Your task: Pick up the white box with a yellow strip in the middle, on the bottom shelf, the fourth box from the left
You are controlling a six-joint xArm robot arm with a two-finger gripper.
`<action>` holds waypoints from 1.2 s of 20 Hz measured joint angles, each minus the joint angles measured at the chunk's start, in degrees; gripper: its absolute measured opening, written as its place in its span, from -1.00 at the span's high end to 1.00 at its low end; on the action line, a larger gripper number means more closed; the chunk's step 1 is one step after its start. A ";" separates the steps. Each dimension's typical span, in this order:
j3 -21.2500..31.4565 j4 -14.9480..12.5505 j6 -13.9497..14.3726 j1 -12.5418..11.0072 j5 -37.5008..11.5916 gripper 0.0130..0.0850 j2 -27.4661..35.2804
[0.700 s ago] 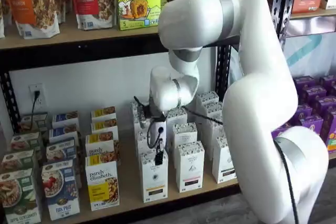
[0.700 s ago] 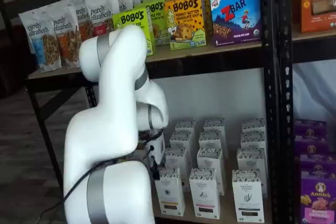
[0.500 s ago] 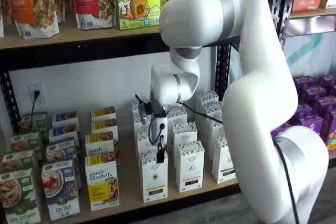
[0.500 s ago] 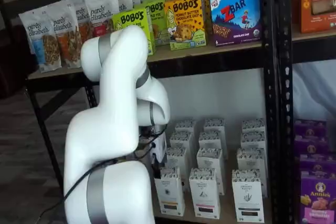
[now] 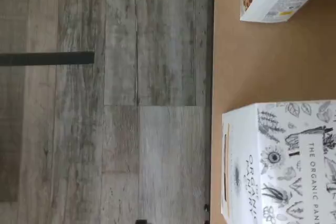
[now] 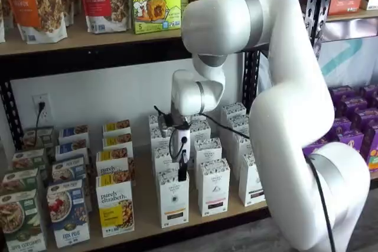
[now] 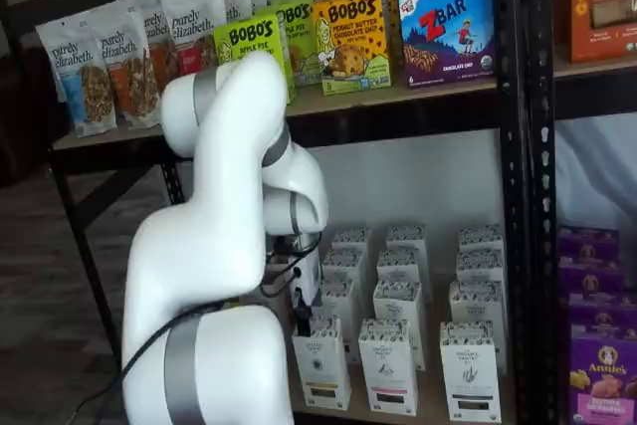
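A: Where is the tall white carton with the yellowish-tan strip (image 6: 173, 198)?

B: At the front edge of the light tan wooden surface (image 6: 147, 219), beside a granola box (image 6: 116, 204).

A: And the black-fingered pincer (image 6: 182, 172)?

B: Just above that carton's top; spread or pressed together, I cannot tell.

White box (image 6: 173, 199) on bottom shelf (image 6: 142, 213), right of granola box (image 6: 116, 208).

Light is even and soft in all views, shadows faint; both shelf views are slightly soft and grainy. The wrist view is sharper; no glare.
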 joint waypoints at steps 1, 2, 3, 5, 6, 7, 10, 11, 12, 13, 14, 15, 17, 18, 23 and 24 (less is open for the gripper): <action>-0.65 0.30 -0.33 -0.10 0.38 -1.00 0.47; -1.36 0.61 -0.70 -0.22 0.70 -1.00 1.01; -1.76 0.65 -0.82 -0.31 0.65 -1.00 1.40; -2.50 0.70 -1.07 -0.51 0.41 -1.00 2.18; -3.04 0.74 -1.27 -0.67 0.36 -1.00 2.72; -3.56 0.74 -1.42 -0.83 0.22 -1.00 3.23; -5.20 0.81 -1.79 -1.16 0.10 -1.00 4.75; -5.84 0.72 -1.78 -1.22 0.20 -1.00 5.28; -6.51 0.59 -1.71 -1.26 0.27 -1.00 5.84; -7.14 0.51 -1.66 -1.28 0.41 -1.00 6.32; -7.88 0.47 -1.63 -1.31 0.64 -1.00 6.88; -8.60 0.43 -1.59 -1.32 0.83 -1.00 7.44; -9.99 0.31 -1.47 -1.32 1.00 -1.00 8.56; -10.56 0.04 -1.24 -1.32 0.97 -1.00 9.06; -12.83 -1.17 -0.38 -1.50 0.87 -1.00 11.35; -13.18 -1.17 -0.43 -1.55 0.82 -1.00 11.73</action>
